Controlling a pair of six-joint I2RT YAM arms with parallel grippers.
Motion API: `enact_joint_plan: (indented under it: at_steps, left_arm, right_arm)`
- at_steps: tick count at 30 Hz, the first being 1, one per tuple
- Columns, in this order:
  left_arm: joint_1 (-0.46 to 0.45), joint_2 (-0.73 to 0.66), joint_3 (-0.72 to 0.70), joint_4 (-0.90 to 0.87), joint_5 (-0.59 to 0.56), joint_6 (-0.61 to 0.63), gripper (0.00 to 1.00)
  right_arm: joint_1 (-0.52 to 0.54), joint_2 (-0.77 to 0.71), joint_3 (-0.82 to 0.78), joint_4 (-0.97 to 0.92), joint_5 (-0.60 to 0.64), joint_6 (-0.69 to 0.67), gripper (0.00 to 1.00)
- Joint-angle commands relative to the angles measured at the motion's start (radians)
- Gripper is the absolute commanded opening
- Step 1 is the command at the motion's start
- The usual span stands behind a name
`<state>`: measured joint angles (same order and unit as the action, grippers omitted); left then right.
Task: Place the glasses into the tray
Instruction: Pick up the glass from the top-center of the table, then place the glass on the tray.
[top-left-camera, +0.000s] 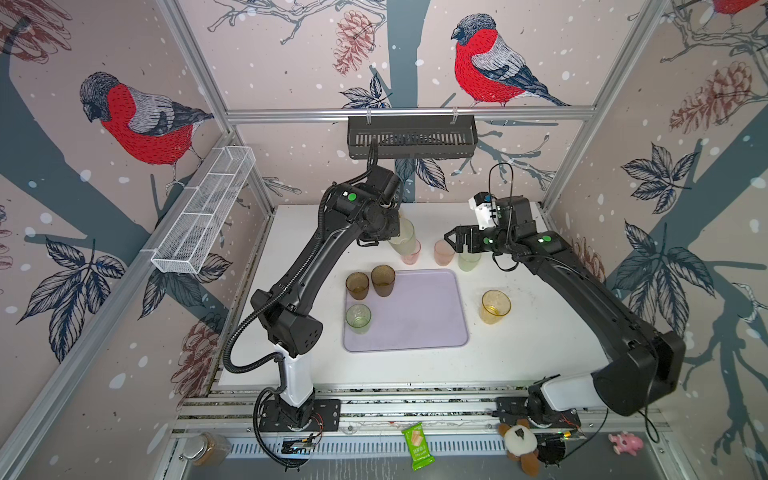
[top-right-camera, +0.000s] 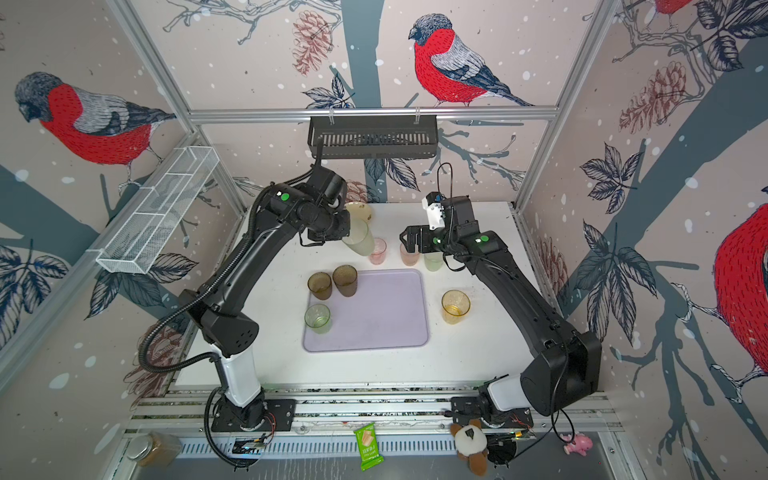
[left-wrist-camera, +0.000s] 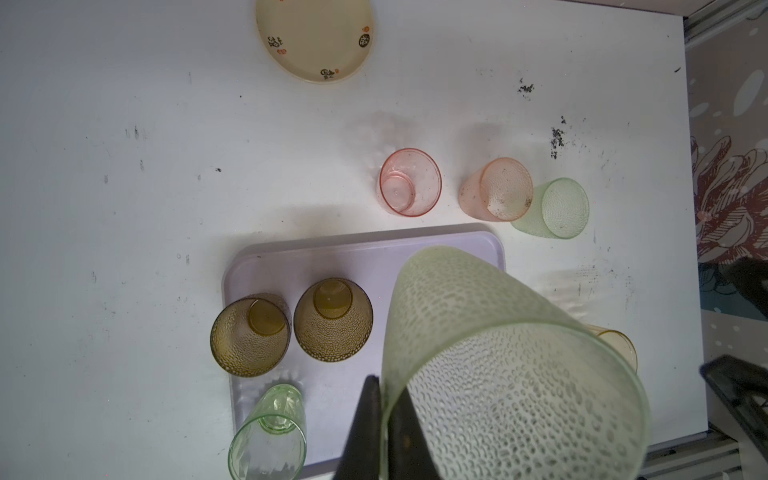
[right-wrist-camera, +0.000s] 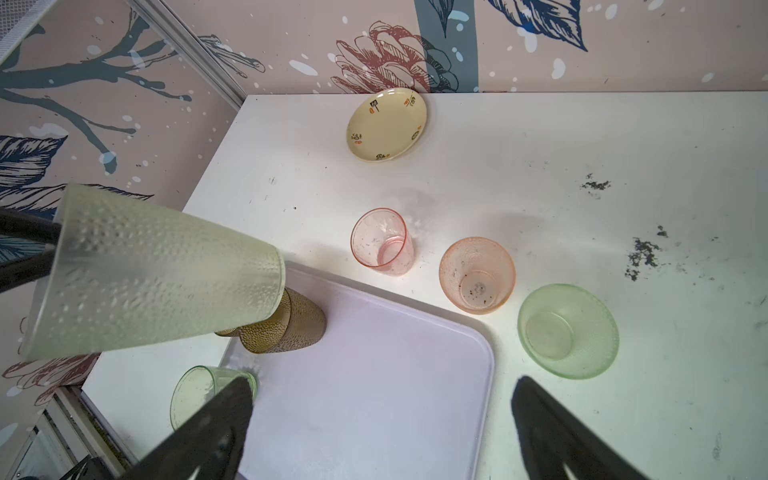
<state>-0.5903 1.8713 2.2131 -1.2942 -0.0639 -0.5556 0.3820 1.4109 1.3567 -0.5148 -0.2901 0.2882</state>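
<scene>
Left jaws clench the rim of a frosted, dimpled green tumbler (left-wrist-camera: 490, 332); right jaws gape empty.

Lavender tray (top-left-camera: 419, 328) flat on table. Upright along its left edge: left brown glass (top-left-camera: 357, 285), right brown glass (top-left-camera: 382, 280), clear green glass (top-left-camera: 358, 318). Tall frosted green glass (top-left-camera: 402, 237) aloft, tilted, pinched at rim. Behind tray, on table: pink glass (top-left-camera: 411, 252), peach glass (top-left-camera: 444, 252), pale green glass (top-left-camera: 469, 261). Amber glass (top-left-camera: 496, 306) right of tray.

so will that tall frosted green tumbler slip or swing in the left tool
Probably light: the tall frosted green dimpled tumbler hangs tilted from the left tool, pinched on one rim wall only. That grip may let it pivot. The dimpled surface likely adds friction.
</scene>
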Motion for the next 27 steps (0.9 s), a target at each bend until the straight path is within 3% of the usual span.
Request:
enact_joint_plan:
  at_steps: [1,7,14,27]
  left_arm:
    - [-0.033,-0.042,-0.052,-0.018,-0.016,-0.053,0.0]
    - [-0.093,-0.125,-0.225,0.046,0.011,-0.093,0.0]
    - [-0.124,-0.237,-0.522,0.187,0.082,-0.145,0.0]
    - [-0.169,-0.338,-0.831,0.293,0.073,-0.222,0.0]
  right_arm:
    - [-0.011,-0.02,-0.016,0.023,0.005,0.018,0.98]
    - [-0.067,-0.059,-0.095,0.052,-0.029,0.046,0.98]
    - [-0.109,-0.074,-0.116,0.051,-0.042,0.053,0.98]
    - [-0.109,-0.05,-0.087,0.03,-0.014,0.042,0.98]
